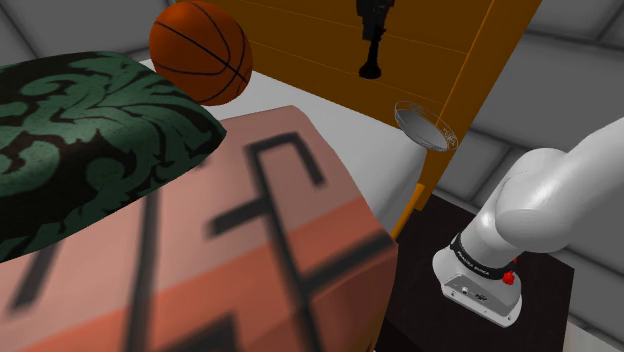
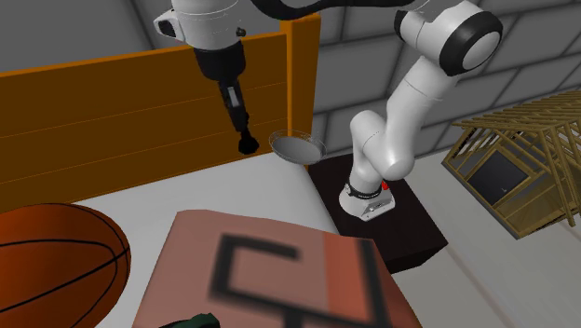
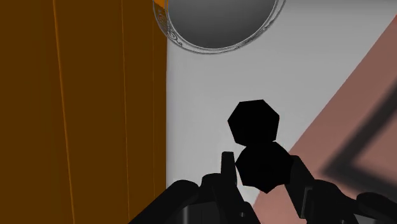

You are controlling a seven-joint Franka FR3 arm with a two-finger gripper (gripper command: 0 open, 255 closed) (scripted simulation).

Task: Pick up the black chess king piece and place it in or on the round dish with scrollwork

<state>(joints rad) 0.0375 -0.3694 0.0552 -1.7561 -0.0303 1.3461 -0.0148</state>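
My tool (image 2: 239,123) is clamped on the black king (image 2: 246,142), which hangs clear above the white bed (image 2: 140,196). I judge the pickup done; the carry and release remain. The king's long axis runs near vertical, base down. In the second exterior view the round dish (image 2: 298,146) sits near its three o'clock.

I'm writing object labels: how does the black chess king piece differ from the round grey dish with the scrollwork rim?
The black chess king piece is solid black; the round grey dish with the scrollwork rim is grey with a pale rim. The king is tall and slender; the dish is wide and shallow. The king is clasped in the end effector; the dish lies free. Both are near the orange board.
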